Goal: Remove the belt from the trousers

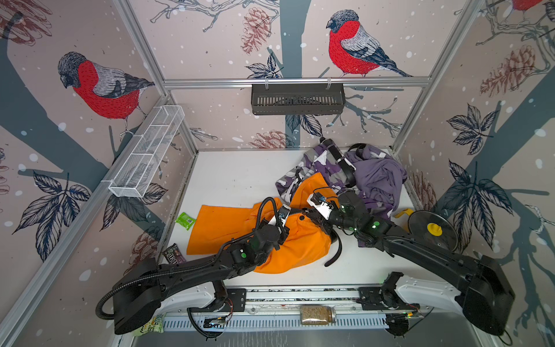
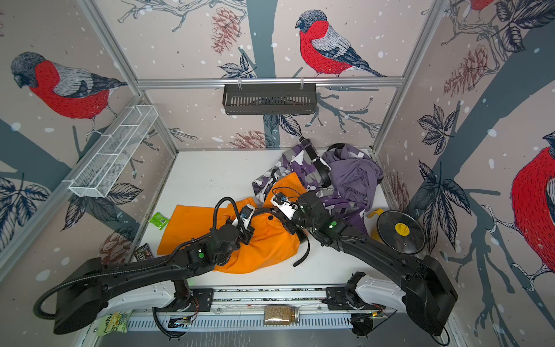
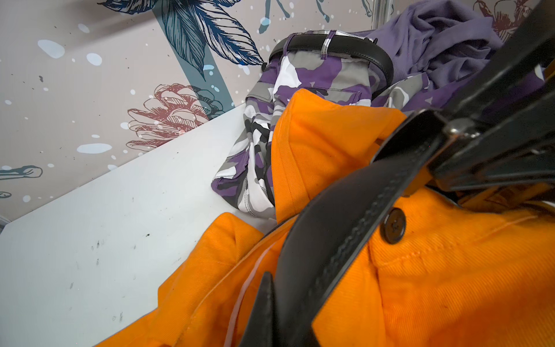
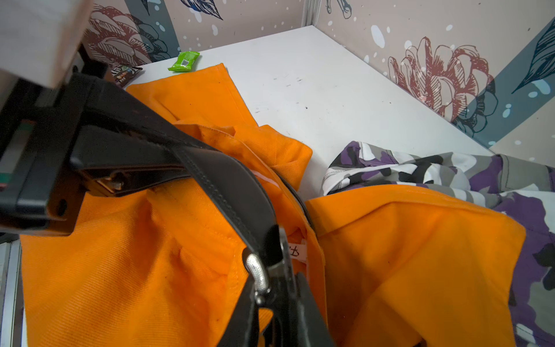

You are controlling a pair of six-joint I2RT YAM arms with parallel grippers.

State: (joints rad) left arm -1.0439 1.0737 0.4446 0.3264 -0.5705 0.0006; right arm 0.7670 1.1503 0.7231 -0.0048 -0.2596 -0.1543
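Observation:
Orange trousers lie crumpled in the middle of the white table. A black belt runs along their waistband, and its free tail curls onto the table at the right. My left gripper is shut on the belt strap; one finger shows beside it. My right gripper faces it a short way along and is opening at the silver buckle. A short, slack piece of strap spans the two grippers above the orange cloth.
Purple camouflage trousers with their own black belt and a purple garment are piled at the back right. A dark lid with a yellow knob stands at the right, a green packet and a candy pack at the left.

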